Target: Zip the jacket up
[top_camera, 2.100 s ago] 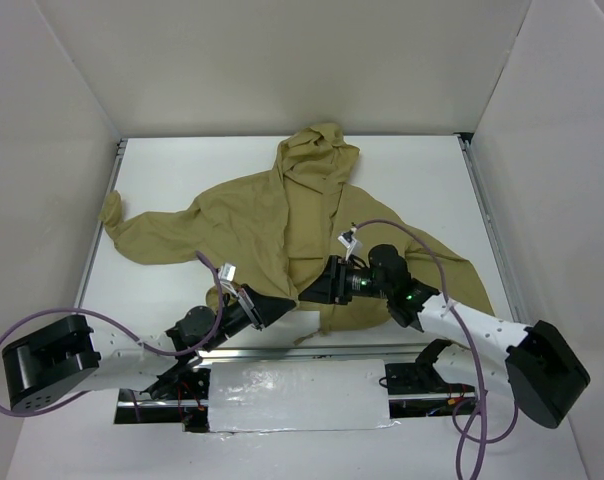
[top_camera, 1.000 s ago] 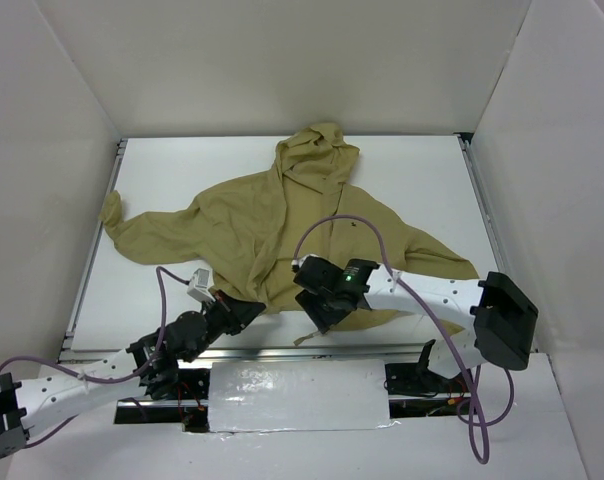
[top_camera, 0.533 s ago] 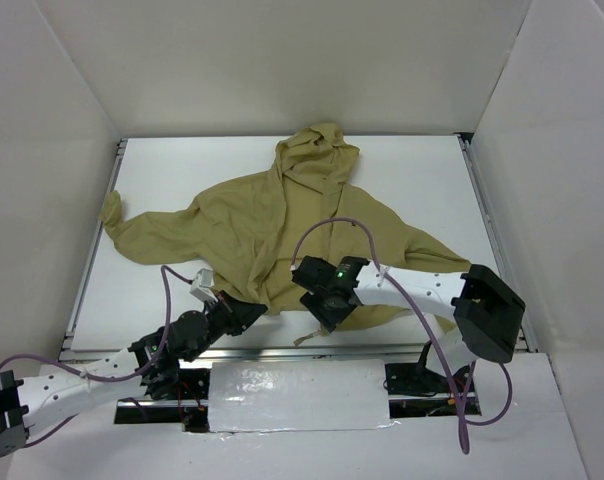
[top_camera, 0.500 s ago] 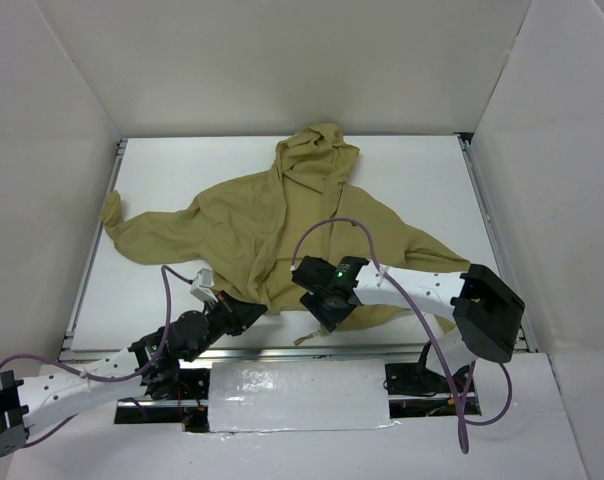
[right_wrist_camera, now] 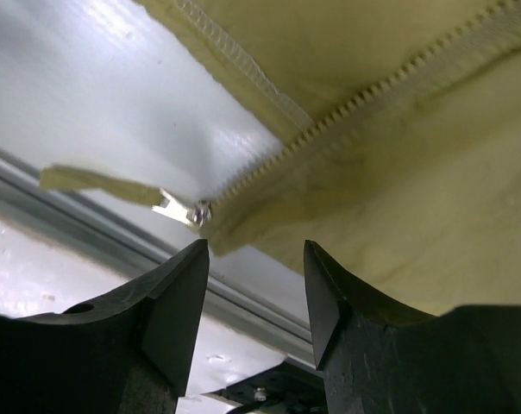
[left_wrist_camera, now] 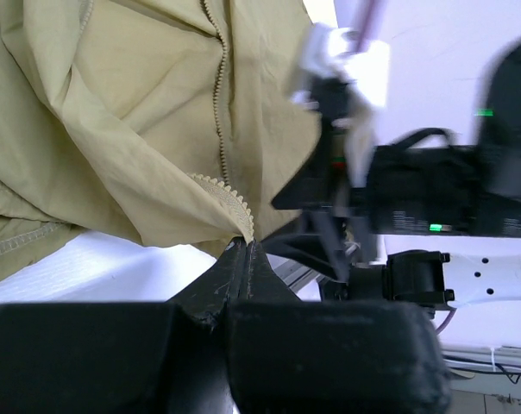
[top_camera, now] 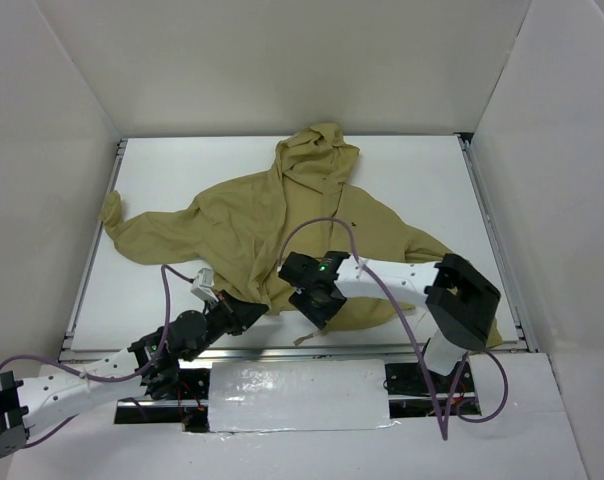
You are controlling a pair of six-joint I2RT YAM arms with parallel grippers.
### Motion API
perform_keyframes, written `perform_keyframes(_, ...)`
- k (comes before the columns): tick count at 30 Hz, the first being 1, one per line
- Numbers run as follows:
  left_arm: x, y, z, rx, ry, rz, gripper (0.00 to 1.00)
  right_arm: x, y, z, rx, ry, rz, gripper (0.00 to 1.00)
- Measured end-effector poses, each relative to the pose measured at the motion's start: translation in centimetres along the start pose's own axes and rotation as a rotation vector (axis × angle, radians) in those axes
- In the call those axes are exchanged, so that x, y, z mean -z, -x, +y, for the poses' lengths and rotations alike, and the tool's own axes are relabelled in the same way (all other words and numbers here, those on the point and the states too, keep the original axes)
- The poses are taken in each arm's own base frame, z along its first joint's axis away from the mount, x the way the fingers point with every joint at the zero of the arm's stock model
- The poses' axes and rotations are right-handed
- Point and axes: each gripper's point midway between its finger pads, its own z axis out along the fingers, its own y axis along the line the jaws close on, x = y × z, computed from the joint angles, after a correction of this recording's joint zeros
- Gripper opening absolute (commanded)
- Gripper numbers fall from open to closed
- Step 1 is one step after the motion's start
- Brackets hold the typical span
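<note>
The olive-tan hooded jacket (top_camera: 282,225) lies spread on the white table, hood at the far side, front unzipped. My left gripper (top_camera: 250,310) is shut on the lower corner of the jacket's left front edge, pinching the zipper teeth (left_wrist_camera: 230,200) at its fingertips (left_wrist_camera: 243,250). My right gripper (top_camera: 317,310) is open and empty, hovering low over the right hem. In the right wrist view the metal zipper slider (right_wrist_camera: 194,211) with its fabric pull tab (right_wrist_camera: 97,184) lies just ahead of the open jaws, at the bottom of the zipper teeth (right_wrist_camera: 373,99).
A metal rail (top_camera: 282,350) runs along the table's near edge, close under both grippers. White walls enclose the table on three sides. The right arm's purple cable (top_camera: 327,228) loops over the jacket.
My right arm has swung in, its gripper turning downward and lowering toward the hem's zipper end. My left gripper has shifted slightly left and down, holding the jacket edge.
</note>
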Motion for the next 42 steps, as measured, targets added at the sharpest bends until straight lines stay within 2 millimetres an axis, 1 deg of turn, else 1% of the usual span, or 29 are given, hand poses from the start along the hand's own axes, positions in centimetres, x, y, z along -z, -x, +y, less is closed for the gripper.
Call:
perform_keyframes(2, 0.0, 0.1, 0.0, -0.003, -0.001, -0.002, 0.0, -1.0, -0.3, 0.1, 0.003, -0.006, 0.038, 0.51)
perform_keyframes(4, 0.1, 0.1, -0.1, -0.003, -0.004, -0.004, 0.0, -1.5, -0.7, 0.1, 0.001, -0.009, 0.067, 0.49)
perform_keyframes(7, 0.2, 0.3, -0.3, -0.001, -0.012, -0.008, 0.0, -1.5, -0.8, 0.2, -0.007, 0.005, 0.074, 0.45)
perform_keyframes(8, 0.2, 0.3, -0.3, -0.001, -0.013, -0.009, 0.0, -1.5, -0.9, 0.4, -0.011, 0.013, 0.075, 0.42)
perform_keyframes(10, 0.2, 0.3, -0.3, 0.0, -0.012, -0.009, 0.0, -1.4, -1.0, 0.9, -0.015, 0.044, 0.083, 0.4)
perform_keyframes(14, 0.2, 0.3, -0.3, -0.001, -0.012, -0.009, 0.0, -1.6, -0.8, 1.8, -0.031, 0.093, 0.094, 0.39)
perform_keyframes(17, 0.2, 0.3, -0.1, -0.002, -0.008, -0.008, 0.0, -1.8, -0.5, 2.4, -0.05, 0.12, 0.09, 0.41)
perform_keyframes(24, 0.6, 0.5, 0.2, -0.016, 0.001, -0.015, 0.0, -2.1, 1.8, 3.4, -0.132, 0.15, 0.011, 0.42)
perform_keyframes(28, 0.6, 0.4, 0.7, -0.032, 0.018, -0.011, 0.0, -2.7, 4.6, 3.8, -0.217, 0.146, -0.032, 0.42)
perform_keyframes(30, 0.6, 0.4, 1.0, -0.037, 0.029, -0.009, 0.0, -3.2, 5.9, 3.7, -0.272, 0.154, -0.056, 0.44)
perform_keyframes(32, 0.7, 0.3, 1.2, -0.043, 0.042, -0.006, 0.0, -3.4, 6.5, 3.5, -0.328, 0.164, -0.069, 0.52)
perform_keyframes(34, 0.7, 0.5, 1.1, -0.047, 0.048, -0.006, 0.0, -3.3, 7.1, 3.5, -0.362, 0.198, -0.105, 0.56)
perform_keyframes(35, 0.7, 0.6, 0.9, -0.05, 0.05, -0.008, 0.0, -3.1, 7.1, 3.5, -0.371, 0.212, -0.117, 0.58)
perform_keyframes(37, 0.8, 0.9, 0.6, -0.064, 0.05, -0.013, 0.0, -2.4, 6.3, 3.7, -0.37, 0.24, -0.135, 0.59)
perform_keyframes(39, 0.8, 1.2, 0.2, -0.07, 0.048, -0.019, 0.0, -1.2, 5.5, 3.9, -0.353, 0.272, -0.158, 0.6)
perform_keyframes(42, 0.9, 1.6, 0.0, -0.084, 0.047, -0.026, 0.0, 0.8, 5.5, 3.9, -0.318, 0.304, -0.221, 0.59)
